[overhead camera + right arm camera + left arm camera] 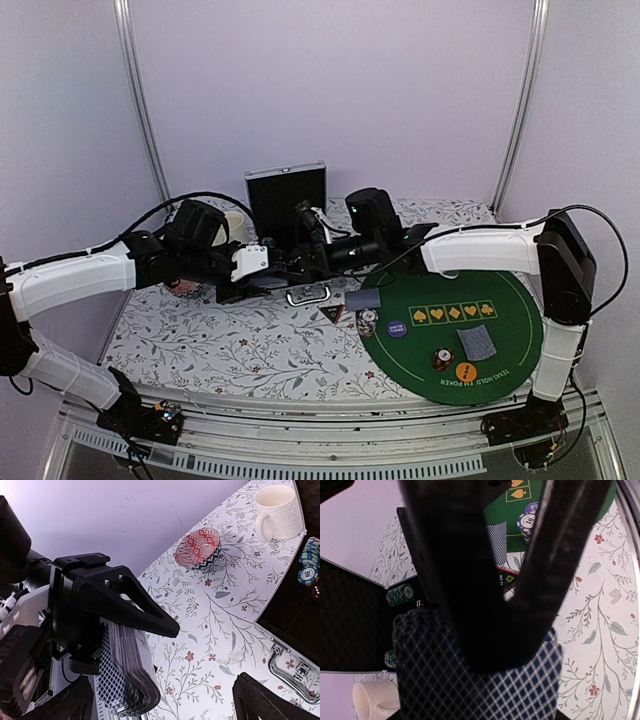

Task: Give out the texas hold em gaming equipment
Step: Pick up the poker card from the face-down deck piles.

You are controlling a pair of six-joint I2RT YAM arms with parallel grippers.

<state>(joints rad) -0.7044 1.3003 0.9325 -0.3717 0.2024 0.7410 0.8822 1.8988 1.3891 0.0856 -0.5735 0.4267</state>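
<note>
the deck of cards [125, 680] is clamped in the left end effector [495, 645] above the tabletop's [200, 340] left half; the right end effector [162, 700] is spread wide. next, one should be pinched off for dealing.

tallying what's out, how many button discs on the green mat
2: purple disc left on the green mat, orange disc toward its near edge. The right arm covers the far edge, so more may hide there.

Lab test booth: plain walls [330, 80], metal posts [140, 100].
</note>
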